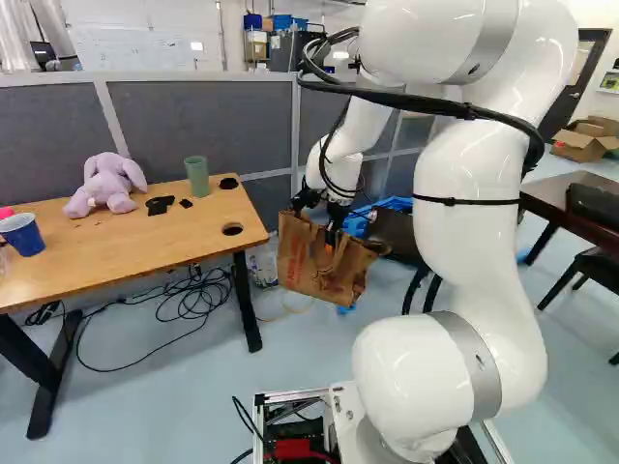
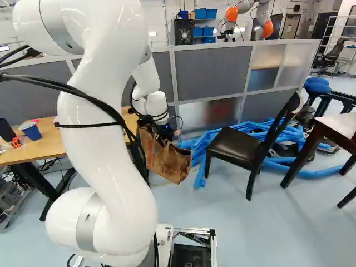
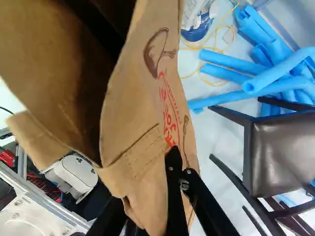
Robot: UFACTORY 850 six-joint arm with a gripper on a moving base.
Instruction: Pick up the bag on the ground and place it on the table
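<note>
Bag: The brown paper bag (image 1: 311, 269) is hanging in the air above the floor (image 1: 174, 387). It is tilting, and its top is gaping in the wrist view. It is not sitting on the surface (image 1: 155, 234); in the left base view it is hanging near the surface's right end.
Fingers: The fingers (image 1: 330, 248) are pinching the bag by its rim, and the bag is dangling from them.
Arm: The big white arm (image 1: 479, 184) is reaching out ahead and is holding the bag up.
Surface: The wooden surface is carrying a purple stuffed bunny (image 1: 106, 186), with a green cup (image 1: 197, 177) standing to its right in the left base view. Small black things (image 1: 160, 204) are lying between them. A blue cup (image 1: 21, 235) is standing at the far left of that view.
Floor: Black cords (image 1: 198, 295) are curling under and beside the surface. In the right base view, a dark chair (image 2: 239, 147) is standing to the right of the bag, and blue tubes (image 2: 320, 173) are lying in a heap behind and beside it.
Back: A gray divider (image 1: 198, 121) is standing behind the surface. Another robot (image 2: 235, 15) is showing past it in the right base view.
</note>
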